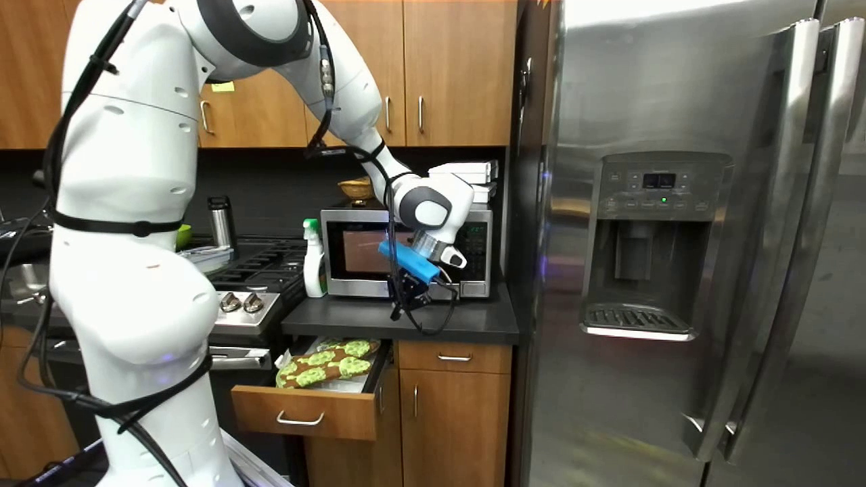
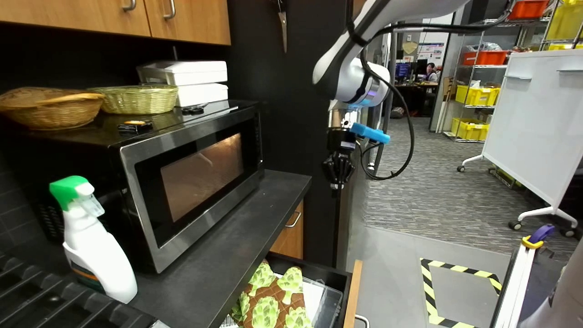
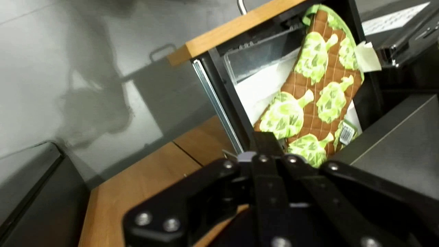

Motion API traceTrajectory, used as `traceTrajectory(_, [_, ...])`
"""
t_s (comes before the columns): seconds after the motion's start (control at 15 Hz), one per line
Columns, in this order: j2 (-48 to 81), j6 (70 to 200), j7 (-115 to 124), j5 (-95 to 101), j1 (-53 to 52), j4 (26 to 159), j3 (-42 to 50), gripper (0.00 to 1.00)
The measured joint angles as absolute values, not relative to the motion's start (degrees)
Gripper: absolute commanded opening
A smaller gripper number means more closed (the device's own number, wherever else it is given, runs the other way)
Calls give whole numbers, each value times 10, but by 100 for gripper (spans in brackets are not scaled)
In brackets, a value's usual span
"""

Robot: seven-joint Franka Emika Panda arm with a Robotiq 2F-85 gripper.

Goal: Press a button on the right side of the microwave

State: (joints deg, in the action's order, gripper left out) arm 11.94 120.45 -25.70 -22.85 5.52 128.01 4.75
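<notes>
The microwave (image 1: 362,250) stands behind the hand (image 2: 337,184), apart from it.

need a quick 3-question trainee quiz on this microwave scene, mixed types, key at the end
1. Open: What stands between the microwave and the stove?
2. Multiple choice: Where does the artichoke-print cloth lie? a) on the stove; b) in the open drawer; c) on top of the microwave
3. True or false: The jaws are touching the microwave.

Key:
1. A white spray bottle with a green head.
2. b
3. False; the jaws are shut and hang apart from it.
</notes>
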Motion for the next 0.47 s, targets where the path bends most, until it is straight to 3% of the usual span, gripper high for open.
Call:
traceTrajectory(0.07, [116,1188,-261,-214,57,1280,48,23])
traceTrajectory(0.13, [114,1176,-264,-202,59,1280,48,27])
traceTrajectory(0.2, [111,1167,-265,-191,61,1280,48,7])
traceTrajectory(0.4, [105,1157,-267,-178,64,1280,48,26])
traceTrajectory(0.47, [103,1156,-267,-178,64,1280,48,27])
